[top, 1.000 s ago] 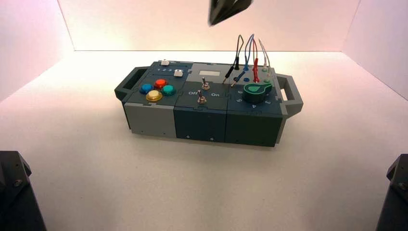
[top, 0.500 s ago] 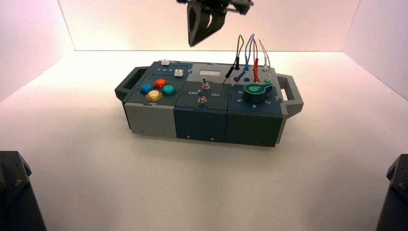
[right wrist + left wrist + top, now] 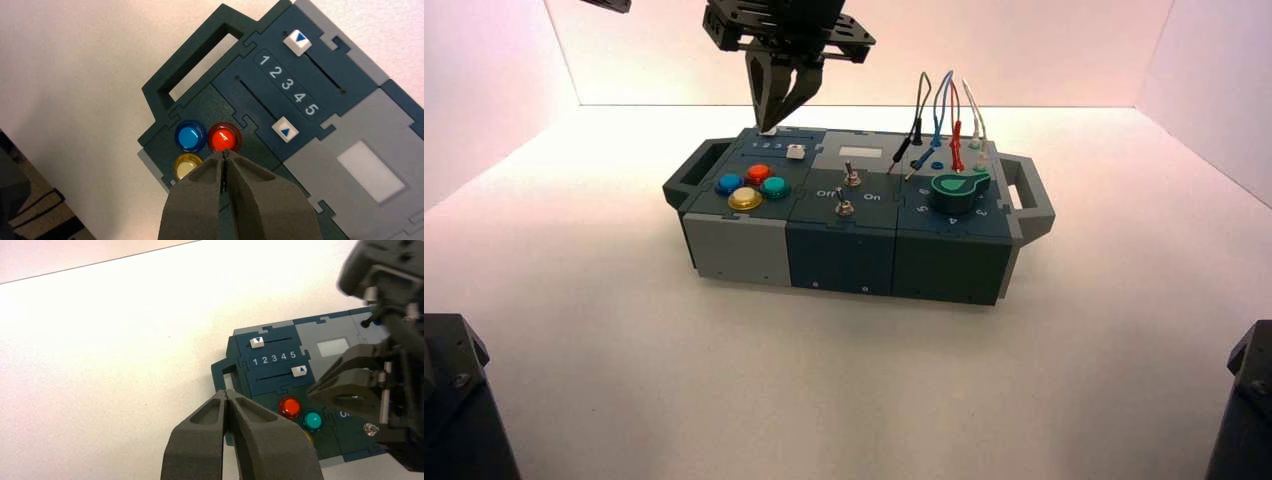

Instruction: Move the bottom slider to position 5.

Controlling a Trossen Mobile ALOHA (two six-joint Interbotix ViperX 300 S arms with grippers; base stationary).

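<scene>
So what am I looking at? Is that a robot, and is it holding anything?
Yes, a robot with two arms! One picture looks down from above and behind them; the other two come from cameras on its wrists. On the pale table sits a box with buttons, switches, wires, a green knob and two white sliders. The bottom slider is already at 5. The right gripper hovers above the box's left part; the left gripper is off towards its left end. Both are shut, holding nothing.
</scene>
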